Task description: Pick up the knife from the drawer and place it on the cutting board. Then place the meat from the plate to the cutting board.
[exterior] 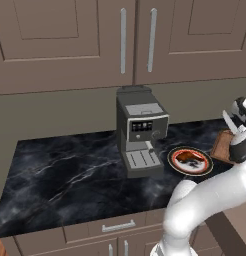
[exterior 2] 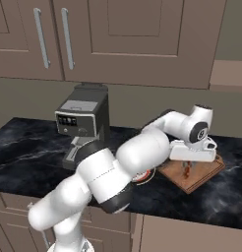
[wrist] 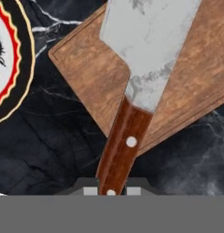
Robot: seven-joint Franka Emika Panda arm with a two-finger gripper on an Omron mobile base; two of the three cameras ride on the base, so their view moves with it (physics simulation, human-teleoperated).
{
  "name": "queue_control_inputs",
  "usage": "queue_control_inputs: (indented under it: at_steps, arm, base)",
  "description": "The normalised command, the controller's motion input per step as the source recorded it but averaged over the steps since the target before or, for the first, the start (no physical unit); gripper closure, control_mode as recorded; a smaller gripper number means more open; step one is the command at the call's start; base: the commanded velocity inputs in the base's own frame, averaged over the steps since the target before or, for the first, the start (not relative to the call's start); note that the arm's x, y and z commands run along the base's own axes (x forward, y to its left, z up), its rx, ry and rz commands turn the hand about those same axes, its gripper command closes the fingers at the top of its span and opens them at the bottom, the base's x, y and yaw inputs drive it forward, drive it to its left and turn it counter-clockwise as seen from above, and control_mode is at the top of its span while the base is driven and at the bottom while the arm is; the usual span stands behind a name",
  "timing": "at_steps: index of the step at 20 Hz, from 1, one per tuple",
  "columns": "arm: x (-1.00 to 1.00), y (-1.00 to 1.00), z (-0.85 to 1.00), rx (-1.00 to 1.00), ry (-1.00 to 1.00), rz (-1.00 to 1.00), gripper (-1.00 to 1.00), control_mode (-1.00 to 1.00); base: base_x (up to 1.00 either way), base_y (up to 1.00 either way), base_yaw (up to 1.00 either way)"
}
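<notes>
My gripper (wrist: 111,191) is shut on the reddish-brown handle of the knife (wrist: 125,141). The pale blade reaches out over the wooden cutting board (wrist: 86,77). From the left base view the gripper (exterior: 239,137) hangs at the far right above the cutting board (exterior: 222,147), with the knife (exterior: 228,121) blade sticking up and left. From the right base view the knife (exterior 2: 186,170) handle hangs under the hand, just above the cutting board (exterior 2: 201,176). The meat (exterior: 187,158) lies on the red-rimmed plate (exterior: 207,167), left of the board. A taupe drawer (exterior: 117,226) front sits flush under the counter.
A grey coffee machine (exterior: 140,132) stands on the black marble counter (exterior: 60,175) left of the plate. Wall cabinets (exterior: 70,40) hang above. My own arm (exterior 2: 137,155) covers most of the plate (exterior 2: 148,175) in the right base view.
</notes>
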Motion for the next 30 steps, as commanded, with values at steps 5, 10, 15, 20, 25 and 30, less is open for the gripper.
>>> queue_control_inputs:
  at_steps: [5,10,15,20,25,30]
  arm:
    - [0.30,-0.24,-0.11,0.00,-0.01,0.00,1.00,-1.00]
    - [0.20,-0.19,-0.23,0.00,0.00,0.00,1.00,-1.00]
    - [0.23,-0.11,-0.27,0.00,0.00,0.00,1.00,-1.00]
    - [0.19,-0.20,-0.18,0.00,-0.01,0.00,1.00,-1.00]
    - [0.21,-0.22,-0.22,0.00,0.00,-0.01,1.00,-1.00]
    - [0.27,-0.14,-0.26,0.00,0.00,0.00,1.00,-1.00]
  base:
    - [0.00,0.00,0.00]
    - [0.00,0.00,0.00]
    - [0.00,0.00,0.00]
    - [0.00,0.00,0.00]
    - [0.00,0.00,0.00]
    - [0.00,0.00,0.00]
